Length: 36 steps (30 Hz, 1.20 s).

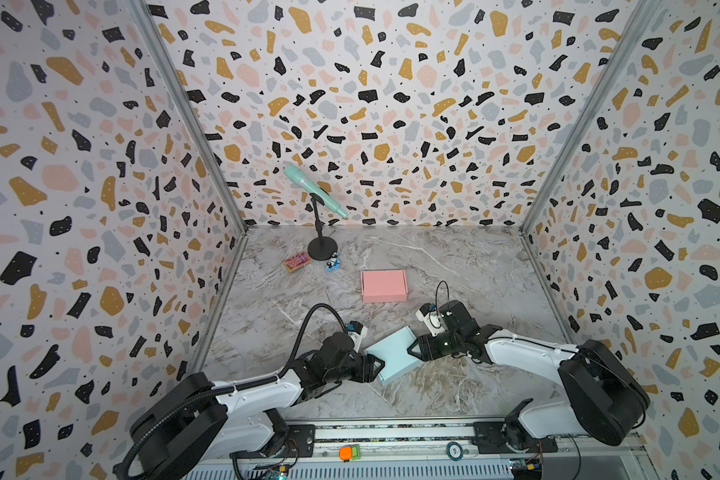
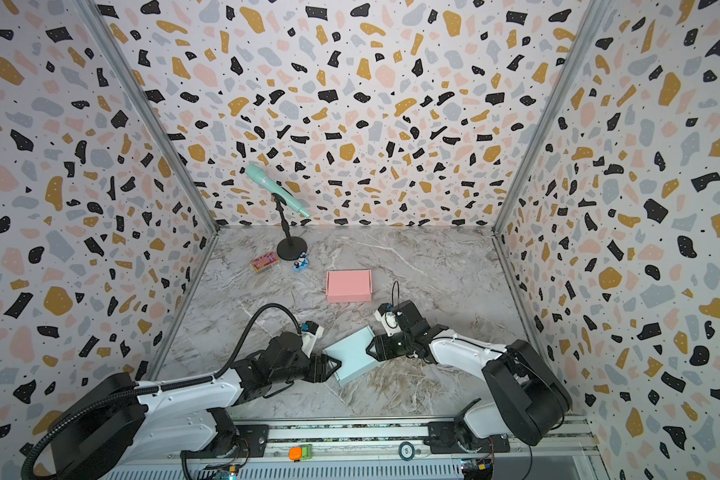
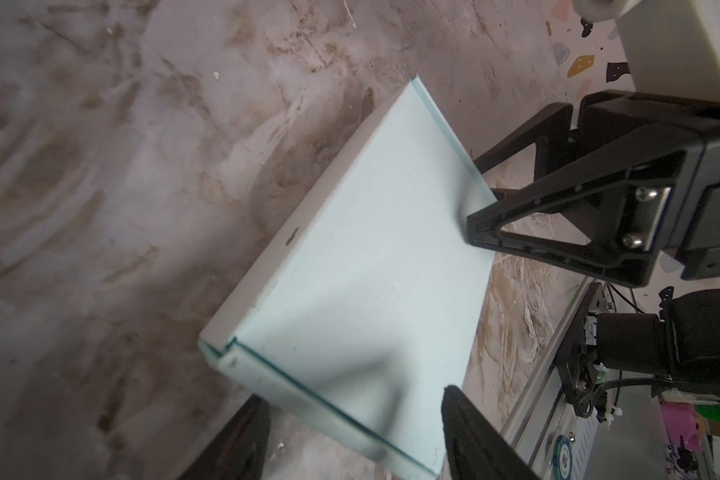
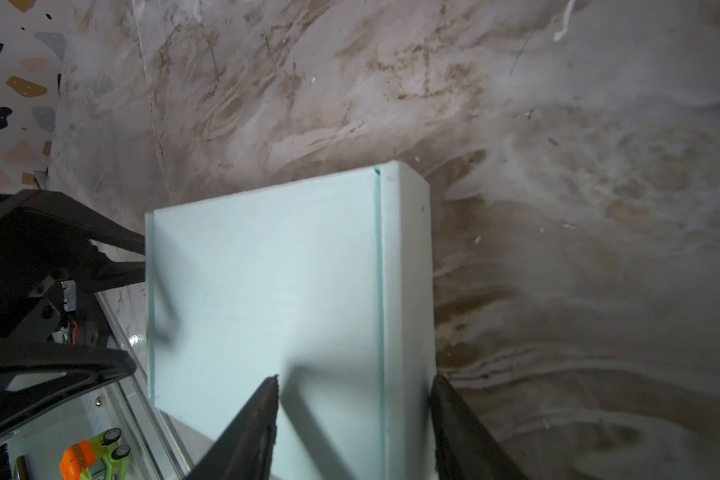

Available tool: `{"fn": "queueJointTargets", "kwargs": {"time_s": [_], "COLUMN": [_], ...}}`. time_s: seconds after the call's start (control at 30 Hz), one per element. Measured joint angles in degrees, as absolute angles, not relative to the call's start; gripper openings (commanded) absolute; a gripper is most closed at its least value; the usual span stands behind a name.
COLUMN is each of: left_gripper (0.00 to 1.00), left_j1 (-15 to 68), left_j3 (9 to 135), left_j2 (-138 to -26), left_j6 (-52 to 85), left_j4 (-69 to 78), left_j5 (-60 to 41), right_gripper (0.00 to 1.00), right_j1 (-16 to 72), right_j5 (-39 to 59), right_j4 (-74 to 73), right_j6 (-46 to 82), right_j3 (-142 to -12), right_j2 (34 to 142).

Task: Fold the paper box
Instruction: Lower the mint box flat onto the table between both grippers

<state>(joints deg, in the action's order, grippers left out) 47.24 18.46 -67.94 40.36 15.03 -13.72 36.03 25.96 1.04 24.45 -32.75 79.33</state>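
Pale blue paper box (image 1: pixel 395 353) lay flat and askew on the marble surface (image 1: pixel 454 257), near the front, lid down and seemingly closed. Left gripper (image 1: pixel 377 365) sat at its near-left end and right gripper (image 1: pixel 411 351) at the opposite end. Both sets of fingers were parted, straddling box edges without a clear pinch. Likely risks: uneven pushes from the two ends could skid or spin the light box, a hard press could dent the lid, and an untucked flap could spring up

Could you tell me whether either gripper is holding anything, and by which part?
Nothing looks held: the left gripper and right gripper stand open at opposite ends of the blue box.
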Motion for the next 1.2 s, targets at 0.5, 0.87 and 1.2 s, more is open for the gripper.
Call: {"fn": "queueJointTargets", "kwargs": {"time_s": [0.5, 0.87, 1.2], "left_gripper": [0.65, 0.64, 0.63], "left_j1": [40.7, 35.9, 33.3], "left_j3": [23.9, 26.0, 26.0], "left_j2": [-74.7, -79.0, -80.2], "left_j6": [34.9, 32.8, 32.2], "left_j4": [14.6, 15.7, 17.0], "left_j5": [-16.8, -19.3, -20.1], "right_gripper": [0.59, 0.59, 0.59], "right_j1": [37.2, 37.4, 37.4], "right_j5": [26.0, 25.9, 25.5], "right_j4": [-1.5, -3.3, -5.0], "right_j6": [28.2, 28.3, 28.9], "right_j3": [-31.0, -34.2, -37.1], "right_j2": [77.5, 83.1, 86.9]}}
